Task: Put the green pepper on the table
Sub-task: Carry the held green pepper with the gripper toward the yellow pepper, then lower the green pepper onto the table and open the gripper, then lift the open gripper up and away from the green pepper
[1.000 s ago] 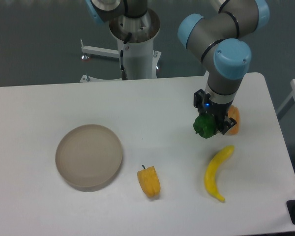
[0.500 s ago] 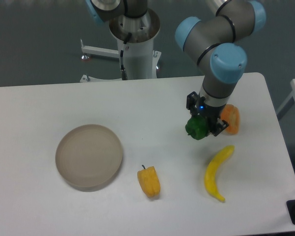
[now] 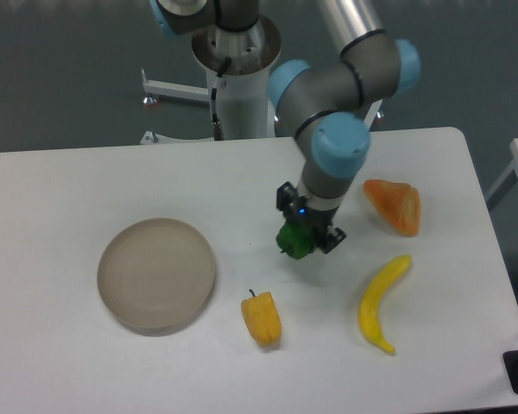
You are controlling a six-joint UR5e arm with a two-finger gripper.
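My gripper point(image 3: 300, 240) is shut on the green pepper point(image 3: 293, 241), a small glossy dark-green lump, and holds it well above the white table point(image 3: 60, 198) near the middle. The arm comes down from the upper right. The pepper is partly hidden by the black fingers. It hangs right of the plate and above the yellow-orange pepper.
A round beige-grey plate point(image 3: 156, 275) lies at the left. A yellow-orange pepper point(image 3: 262, 319) lies at the front middle. A yellow banana point(image 3: 382, 303) lies at the front right. An orange wedge-shaped piece point(image 3: 395, 206) lies at the right. The robot base point(image 3: 239, 82) stands behind the table.
My gripper has carried the green pepper leftward, from next to the orange wedge toward the table's middle. The orange wedge now shows fully. The other things have not moved.
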